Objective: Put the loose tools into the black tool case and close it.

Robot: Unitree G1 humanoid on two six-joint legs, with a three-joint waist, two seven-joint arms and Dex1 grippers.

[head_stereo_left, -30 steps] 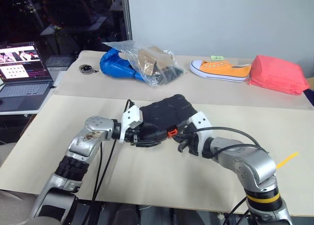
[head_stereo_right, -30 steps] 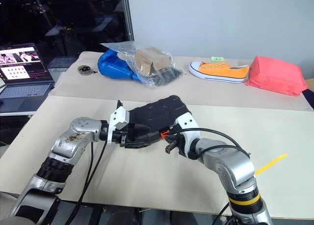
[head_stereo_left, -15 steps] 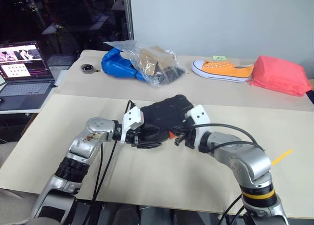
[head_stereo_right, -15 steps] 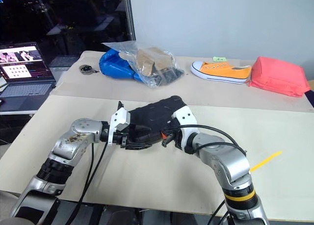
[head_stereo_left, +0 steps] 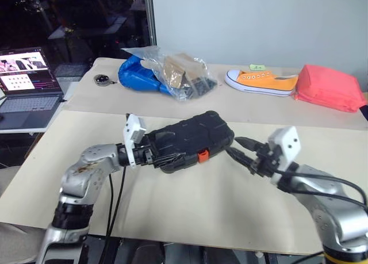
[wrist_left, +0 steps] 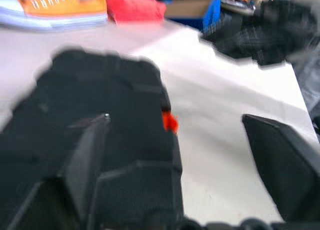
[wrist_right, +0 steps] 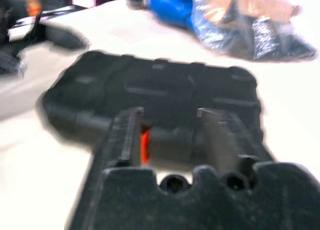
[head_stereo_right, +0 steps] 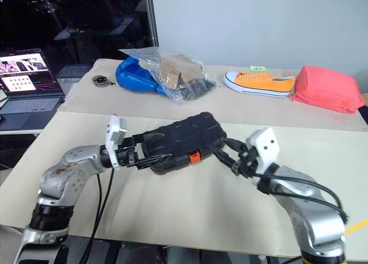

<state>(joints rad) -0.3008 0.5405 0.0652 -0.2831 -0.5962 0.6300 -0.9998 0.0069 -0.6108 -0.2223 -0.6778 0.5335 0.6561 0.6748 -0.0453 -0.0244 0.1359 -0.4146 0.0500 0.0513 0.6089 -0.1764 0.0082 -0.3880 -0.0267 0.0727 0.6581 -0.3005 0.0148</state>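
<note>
Black tool case [head_stereo_left: 191,139] lies shut, lid down, near the middle of a pale tabletop [head_stereo_left: 190,206], its small orange latch [head_stereo_left: 202,155] facing the robot. No loose tools lie on the table beside it, so the packing looks done & the job appears to be at its closing step, poss. finished.

Left gripper [head_stereo_left: 161,155] sits at the case's left end, jaws spread wide w/ nothing held; from the left wrist view one finger lies over the lid. Right gripper [head_stereo_left: 244,157] hovers just off the case's right end, fingers partly apart, empty, lined up w/ the latch in the right wrist view.

Next move, if any: confirm the latch has caught, press it home if not, then draw both arms clear.

Farther back: a blue boxing glove beside a clear plastic bag [head_stereo_left: 178,73], an orange shoe [head_stereo_left: 261,81], a red pouch [head_stereo_left: 330,87]. A laptop [head_stereo_left: 27,87] glows at left; dark window behind, pale wall at right.
</note>
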